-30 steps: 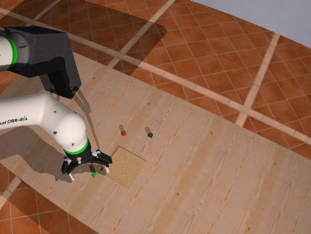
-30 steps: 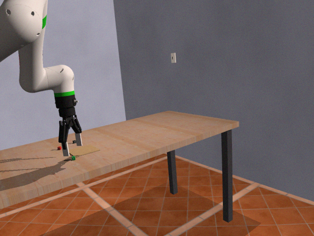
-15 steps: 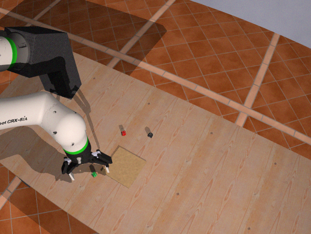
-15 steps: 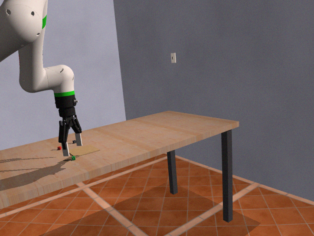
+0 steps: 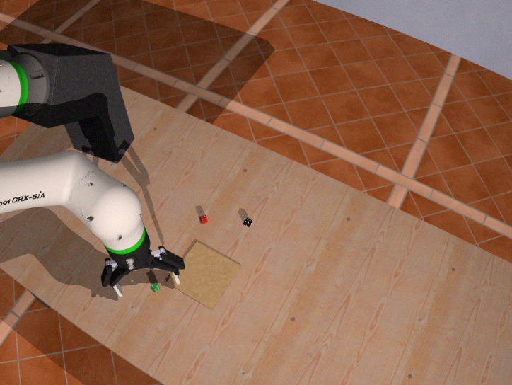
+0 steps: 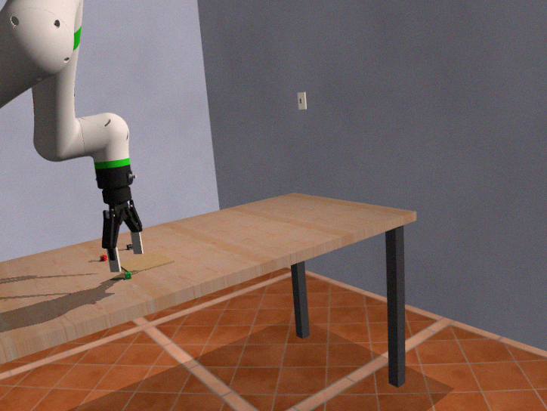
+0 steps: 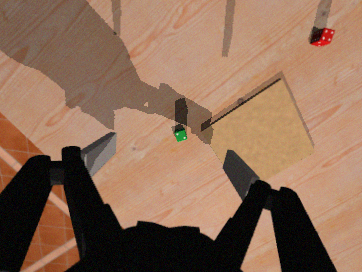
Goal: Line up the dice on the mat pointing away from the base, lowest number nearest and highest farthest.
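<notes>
A small green die (image 5: 155, 286) lies on the table just off the near corner of the tan mat (image 5: 208, 273). My gripper (image 5: 147, 284) is wide open and empty, a little above the table, with one finger on each side of the green die and not touching it. In the wrist view the green die (image 7: 180, 135) sits between the fingertips, beside the mat (image 7: 261, 129). A red die (image 5: 203, 219) and a black die (image 5: 246, 222) lie on the bare table beyond the mat. The red die also shows in the wrist view (image 7: 322, 36).
The table's near edge runs close in front of the gripper, with the tiled floor (image 7: 20, 150) below it. The arm's dark base block (image 5: 78, 95) stands at the table's left end. In the side view the gripper (image 6: 125, 256) hangs over the green die (image 6: 128, 275).
</notes>
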You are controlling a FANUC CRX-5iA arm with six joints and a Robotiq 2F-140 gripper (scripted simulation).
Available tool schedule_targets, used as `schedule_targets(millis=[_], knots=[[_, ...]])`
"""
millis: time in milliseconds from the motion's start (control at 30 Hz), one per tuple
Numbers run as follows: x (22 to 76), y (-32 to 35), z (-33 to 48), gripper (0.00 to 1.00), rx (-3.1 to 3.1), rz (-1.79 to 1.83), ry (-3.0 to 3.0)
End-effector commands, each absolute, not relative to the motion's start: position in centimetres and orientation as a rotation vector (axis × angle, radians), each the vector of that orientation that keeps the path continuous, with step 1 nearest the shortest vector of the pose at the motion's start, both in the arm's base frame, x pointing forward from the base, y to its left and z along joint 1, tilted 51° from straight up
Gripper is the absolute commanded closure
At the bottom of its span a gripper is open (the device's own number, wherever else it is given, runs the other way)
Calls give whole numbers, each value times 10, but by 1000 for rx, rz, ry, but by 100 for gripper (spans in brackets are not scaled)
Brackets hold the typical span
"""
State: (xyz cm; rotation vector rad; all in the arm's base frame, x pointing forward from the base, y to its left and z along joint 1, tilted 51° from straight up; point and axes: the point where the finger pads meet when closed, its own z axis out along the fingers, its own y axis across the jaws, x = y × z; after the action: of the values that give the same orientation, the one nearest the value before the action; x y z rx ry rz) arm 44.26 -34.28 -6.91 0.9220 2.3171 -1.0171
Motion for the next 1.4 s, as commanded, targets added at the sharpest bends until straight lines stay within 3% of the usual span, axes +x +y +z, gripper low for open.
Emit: schedule_targets(millis=[0,667,1367], knots=[[443,-343,-69,0,922,-1017,2317],[445,-303,-117,0,922,-1017,2317],[450,-207,-232,0,922,-1017,2317]])
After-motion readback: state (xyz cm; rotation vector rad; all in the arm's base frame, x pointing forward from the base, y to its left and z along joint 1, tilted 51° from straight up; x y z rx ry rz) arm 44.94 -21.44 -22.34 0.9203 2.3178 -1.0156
